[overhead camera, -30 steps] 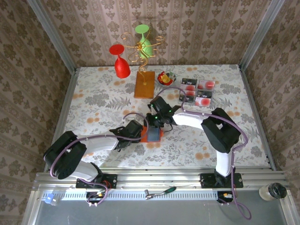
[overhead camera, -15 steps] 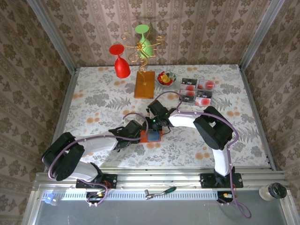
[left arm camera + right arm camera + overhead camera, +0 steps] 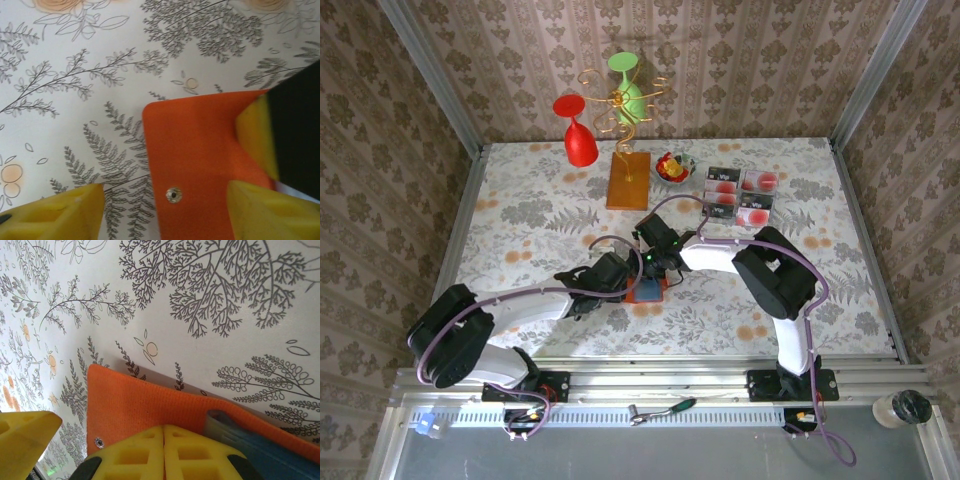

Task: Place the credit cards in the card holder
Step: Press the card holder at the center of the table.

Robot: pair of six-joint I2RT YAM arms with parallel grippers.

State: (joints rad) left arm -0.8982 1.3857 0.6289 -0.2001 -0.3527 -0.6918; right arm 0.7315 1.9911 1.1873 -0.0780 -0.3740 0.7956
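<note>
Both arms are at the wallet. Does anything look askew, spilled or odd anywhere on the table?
Nothing stands out. The card holder lies open between the left gripper and the right gripper. The four credit cards sit in a tidy block at the far right. The bowl stands upright with nothing spilled around it.

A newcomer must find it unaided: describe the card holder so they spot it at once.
On the floral-patterned table, look near the front middle, where the left arm and right arm converge. There lies the card holder, a small thin orange-red folding wallet with a grey-blue inner panel. Unlike the taller orange-brown block with gold wire stand farther back, it sits low.
</note>
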